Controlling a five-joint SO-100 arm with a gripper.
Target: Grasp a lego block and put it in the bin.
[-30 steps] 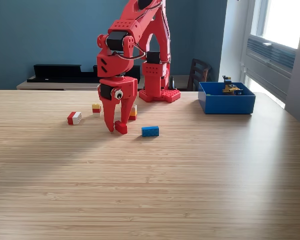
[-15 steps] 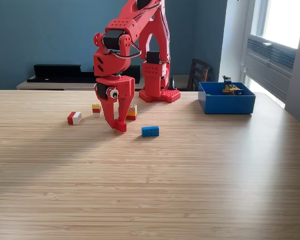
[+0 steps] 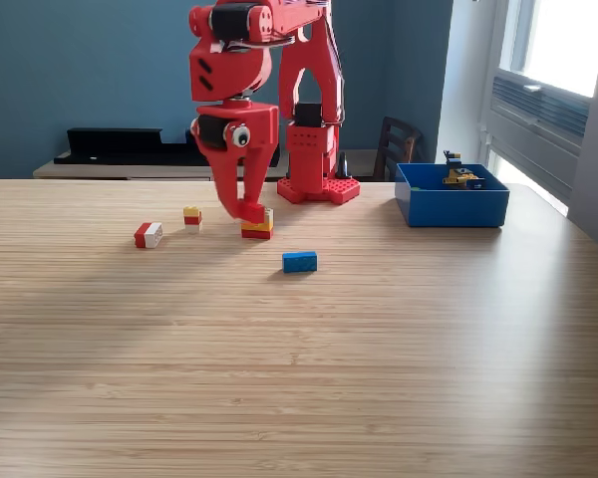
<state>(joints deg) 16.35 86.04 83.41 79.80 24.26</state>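
Observation:
My red gripper [image 3: 247,207] hangs above the table at centre left of the exterior view, shut on a small red lego block [image 3: 250,211] at its fingertips. The block is clear of the table surface. On the table lie a blue block [image 3: 299,261], a red-and-white block [image 3: 148,235], a small yellow-and-red block [image 3: 191,215], and a yellow-and-red block [image 3: 258,230] just behind and below the gripper. The blue bin [image 3: 450,204] stands at the right, well apart from the gripper, with yellow and blue pieces [image 3: 461,177] inside.
The arm's red base [image 3: 317,189] stands at the back of the wooden table [image 3: 299,378], left of the bin. A dark chair [image 3: 397,147] and a black shelf unit [image 3: 115,142] are behind the table. A window lies at the far right.
The gripper has risen from the table with the red block held in it and shifted slightly right. The other blocks and the bin have not moved.

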